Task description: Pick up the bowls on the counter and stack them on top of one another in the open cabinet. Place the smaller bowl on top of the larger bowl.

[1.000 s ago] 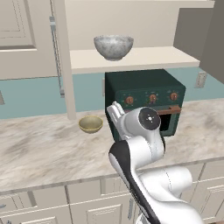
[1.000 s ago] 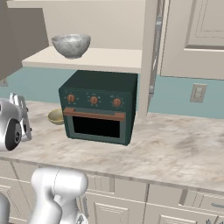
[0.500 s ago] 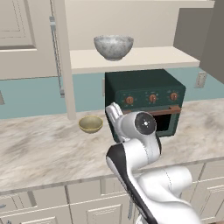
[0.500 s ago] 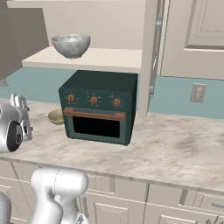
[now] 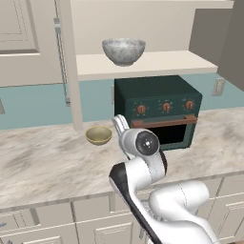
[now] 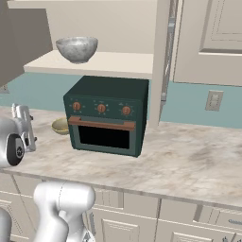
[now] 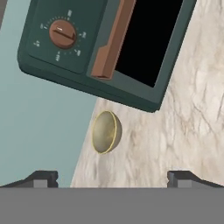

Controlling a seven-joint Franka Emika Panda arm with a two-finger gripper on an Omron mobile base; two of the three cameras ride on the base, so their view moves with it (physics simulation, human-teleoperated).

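The larger bowl [image 5: 124, 50] [image 6: 76, 48], grey-white marbled, stands upright on the shelf of the open cabinet [image 5: 157, 64] [image 6: 113, 64]. On the counter [image 5: 43, 162] [image 6: 189, 160], the smaller bowl [image 5: 99, 135] [image 6: 60, 125] [image 7: 106, 131], yellowish-tan, sits just left of the dark green oven. My gripper [image 5: 119, 124] [image 6: 22, 119] [image 7: 112, 177] hovers over the counter a short way in front of the smaller bowl. It points toward the bowl, open, with nothing between its fingers.
A dark green toaster oven [image 5: 157, 109] [image 6: 106, 116] [image 7: 109, 48] stands on the counter under the shelf, right beside the small bowl. A cream cabinet post [image 5: 71, 81] rises behind the bowl. Teal wall [image 7: 39, 127] lies at the back.
My wrist has sunk a little and shifted left toward the smaller bowl. Both bowls stay where they were and the jaws remain open.
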